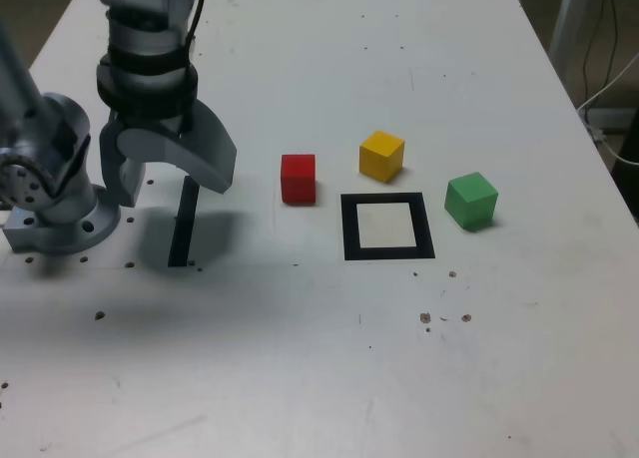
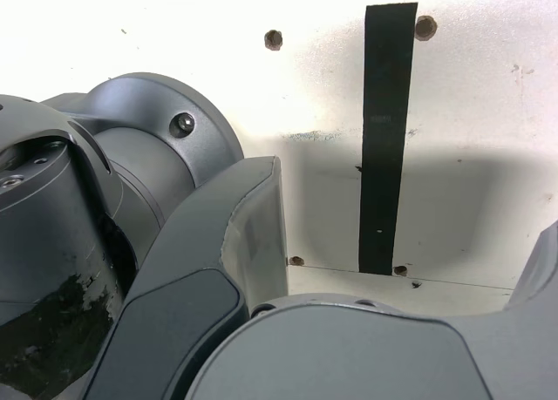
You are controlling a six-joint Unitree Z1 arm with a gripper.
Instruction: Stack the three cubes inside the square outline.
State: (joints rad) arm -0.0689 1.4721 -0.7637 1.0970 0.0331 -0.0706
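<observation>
Three cubes rest apart on the white table in the exterior view. The red cube (image 1: 298, 177) lies just off the upper left corner of the square outline (image 1: 349, 229). Behind the outline sits the yellow cube (image 1: 381, 155), and the green cube (image 1: 470, 200) is at its right side. The outline's white centre holds nothing. My gripper (image 1: 170, 179) hangs open and empty well to the left of the cubes, above a straight black strip (image 1: 184, 224). The wrist view shows only the gripper (image 2: 405, 208), its fingers (image 2: 253, 226) spread wide, the strip and the arm's grey base; no cube appears there.
The arm's grey base (image 1: 60, 214) is bolted at the exterior view's left edge of the table (image 1: 300, 378). Small screw holes (image 2: 274, 39) dot the tabletop. Cables (image 1: 609, 89) hang past the table's right edge.
</observation>
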